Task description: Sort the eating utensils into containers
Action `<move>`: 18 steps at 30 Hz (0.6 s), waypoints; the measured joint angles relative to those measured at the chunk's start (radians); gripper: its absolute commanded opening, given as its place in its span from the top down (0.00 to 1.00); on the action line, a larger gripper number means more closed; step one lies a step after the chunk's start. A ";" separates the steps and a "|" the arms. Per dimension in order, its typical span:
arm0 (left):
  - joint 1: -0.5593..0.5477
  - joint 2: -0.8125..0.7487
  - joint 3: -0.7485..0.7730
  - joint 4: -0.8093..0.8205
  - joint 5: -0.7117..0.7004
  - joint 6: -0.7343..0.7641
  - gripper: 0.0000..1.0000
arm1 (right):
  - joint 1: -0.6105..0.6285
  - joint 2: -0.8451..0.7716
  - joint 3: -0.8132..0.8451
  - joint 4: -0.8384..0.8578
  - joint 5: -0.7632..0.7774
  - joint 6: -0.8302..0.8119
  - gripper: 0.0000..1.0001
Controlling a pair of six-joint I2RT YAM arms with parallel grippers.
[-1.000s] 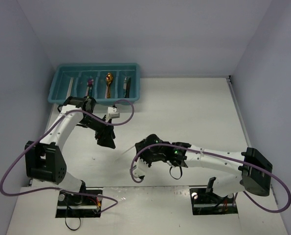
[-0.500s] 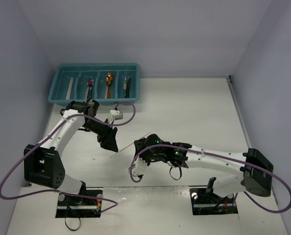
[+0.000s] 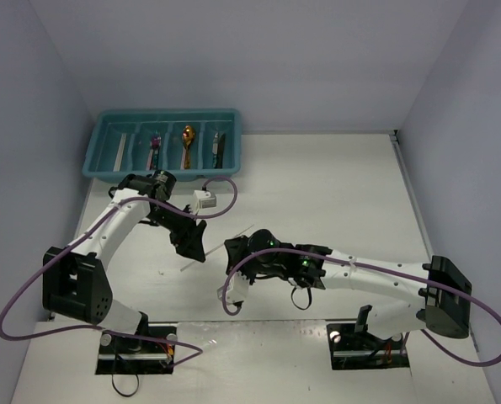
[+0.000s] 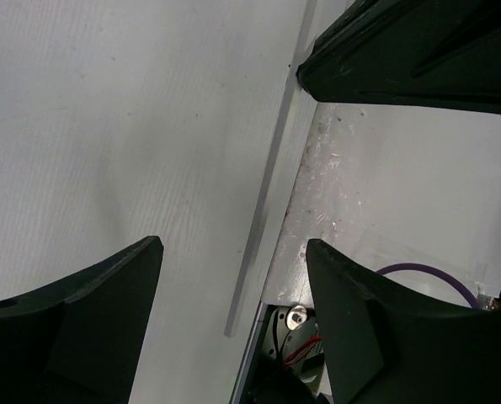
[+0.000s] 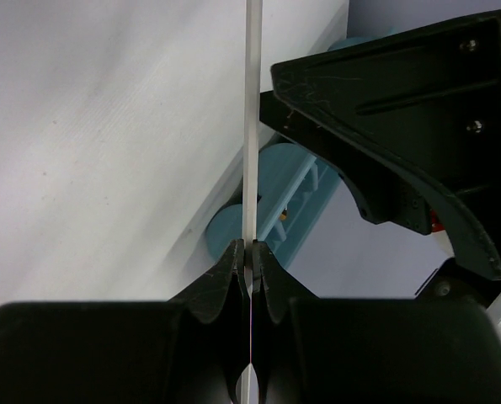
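Note:
My right gripper (image 3: 232,249) is shut on a thin white chopstick (image 5: 250,126), which sticks out past its fingertips (image 5: 233,268). In the top view the chopstick (image 3: 193,263) slants from the right gripper towards the near left. My left gripper (image 3: 193,245) is open right beside it; in the left wrist view the chopstick (image 4: 267,194) runs between its spread fingers (image 4: 107,286) without touching them. The teal tray (image 3: 107,126) stands at the far left and holds a white chopstick (image 3: 118,150), a purple-marked utensil (image 3: 154,146), a gold spoon (image 3: 187,139) and a dark knife (image 3: 218,148).
The tray also shows in the right wrist view (image 5: 296,198), behind the left arm's black gripper body (image 5: 418,126). The right gripper's black body (image 4: 418,50) fills the top right of the left wrist view. Purple cables loop off both arms. Grey walls enclose the table.
The left gripper has moved only slightly right and nearer, still beside the chopstick. The right gripper has shifted slightly left, still holding the chopstick.

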 measured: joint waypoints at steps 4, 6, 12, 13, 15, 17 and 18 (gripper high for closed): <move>-0.020 0.003 0.000 0.001 0.000 0.000 0.52 | 0.001 0.000 0.014 0.001 -0.002 0.000 1.00; -0.031 0.003 0.000 0.001 0.001 0.002 0.61 | 0.001 0.000 0.017 0.002 -0.002 0.000 1.00; -0.051 0.003 -0.002 0.004 0.005 0.002 0.95 | 0.001 0.000 0.019 0.002 -0.007 -0.001 1.00; -0.052 0.003 -0.002 0.004 0.008 0.003 0.98 | 0.001 0.000 0.019 0.002 -0.007 -0.002 0.95; -0.053 0.003 -0.002 -0.001 0.023 0.004 1.00 | 0.000 0.001 0.019 0.001 0.000 -0.002 0.64; -0.057 0.004 -0.002 -0.002 0.031 0.003 1.00 | 0.000 0.002 0.019 0.002 0.003 -0.008 0.41; -0.057 0.006 -0.002 0.000 0.031 0.003 1.00 | 0.001 0.002 0.019 0.003 0.003 -0.011 0.36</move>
